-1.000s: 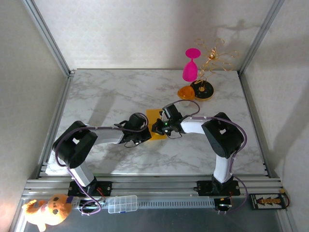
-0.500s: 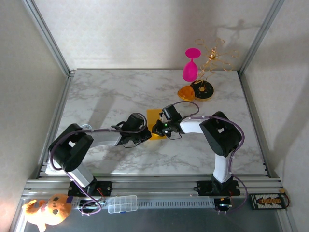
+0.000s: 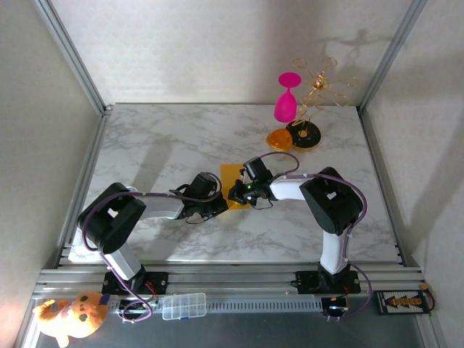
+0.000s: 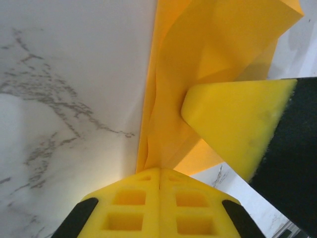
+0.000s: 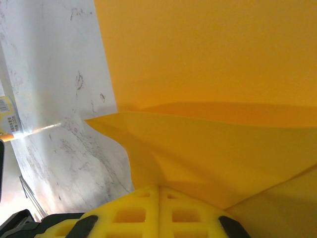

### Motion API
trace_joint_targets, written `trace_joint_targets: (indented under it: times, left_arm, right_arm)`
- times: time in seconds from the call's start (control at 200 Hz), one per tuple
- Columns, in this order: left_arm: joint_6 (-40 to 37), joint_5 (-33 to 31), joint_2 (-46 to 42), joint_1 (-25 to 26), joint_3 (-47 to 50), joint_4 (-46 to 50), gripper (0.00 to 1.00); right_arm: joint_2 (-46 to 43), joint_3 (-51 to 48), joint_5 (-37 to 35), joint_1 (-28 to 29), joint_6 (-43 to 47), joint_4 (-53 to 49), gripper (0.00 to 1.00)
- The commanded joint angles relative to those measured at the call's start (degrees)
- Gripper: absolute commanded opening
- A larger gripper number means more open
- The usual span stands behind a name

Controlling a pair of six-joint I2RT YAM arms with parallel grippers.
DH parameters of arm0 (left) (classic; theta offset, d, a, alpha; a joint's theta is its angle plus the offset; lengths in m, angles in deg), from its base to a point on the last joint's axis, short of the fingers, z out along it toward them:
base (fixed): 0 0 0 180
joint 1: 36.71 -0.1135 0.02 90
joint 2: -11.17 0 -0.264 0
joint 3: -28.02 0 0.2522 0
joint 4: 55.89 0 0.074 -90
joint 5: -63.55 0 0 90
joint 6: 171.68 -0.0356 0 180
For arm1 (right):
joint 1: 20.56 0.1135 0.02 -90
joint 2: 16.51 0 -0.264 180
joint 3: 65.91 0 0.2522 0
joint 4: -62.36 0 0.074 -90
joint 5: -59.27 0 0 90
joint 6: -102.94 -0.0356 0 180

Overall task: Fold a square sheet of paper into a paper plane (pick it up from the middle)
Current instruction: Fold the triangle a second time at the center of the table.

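Note:
The square sheet of paper [image 3: 229, 175] is yellow-orange and lies at the middle of the marble table, partly folded, with a flap lifted off the surface. In the left wrist view the paper [image 4: 198, 59] narrows down into my left gripper [image 4: 159, 171], which is shut on its bunched edge. My right gripper [image 5: 159, 187] is shut on a raised fold of the paper [image 5: 208, 74]. From above, the left gripper [image 3: 216, 206] and right gripper [image 3: 237, 193] meet over the sheet's near part. One right fingertip [image 4: 237, 124] shows in the left wrist view. The paper plane is still being folded.
At the back right stand a pink goblet [image 3: 286, 98], a gold wire stand [image 3: 320, 81], an orange-and-black disc [image 3: 304, 135] and a small orange bowl [image 3: 278, 139]. Metal frame posts [image 3: 72, 58] border the table. A plush toy [image 3: 72, 316] and clear box [image 3: 183, 305] lie below its near edge.
The left arm's elbow swung left and then partly back, and its gripper slid slightly toward the near edge. The right arm barely moved. Both grippers stayed shut.

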Motion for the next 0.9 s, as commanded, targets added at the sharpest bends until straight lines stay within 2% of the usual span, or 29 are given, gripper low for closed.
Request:
trace_joint_targets:
  times: [0.0,0.15,0.28,0.611,0.896]
  left_arm:
    - [-0.9,-2.0,0.7,-0.9,1.9,0.8,0.0]
    - [0.0,0.1,-2.5,-0.9,1.1,-1.8,0.0]
    - [0.4,-1.3,-4.2,-1.0,0.5,-1.9,0.0]
    - [1.1,-0.9,0.6,-1.1,1.6,-2.6,0.0]
    - [0.4,-4.6,2.0,-1.1,1.4,4.8,0.0]
  right_arm:
    - [2.8,-1.6,-2.9,-0.1,-0.4,-4.6,0.0]
    - [2.8,-1.5,-2.9,0.0,-0.4,-4.7,0.0]
    - [2.9,-1.5,-2.7,-0.1,-0.4,-4.6,0.0]
    - [2.7,-1.2,-2.5,-0.2,-0.4,-4.7,0.0]
    - [1.9,-1.3,-3.2,-0.8,0.7,-3.6,0.0]
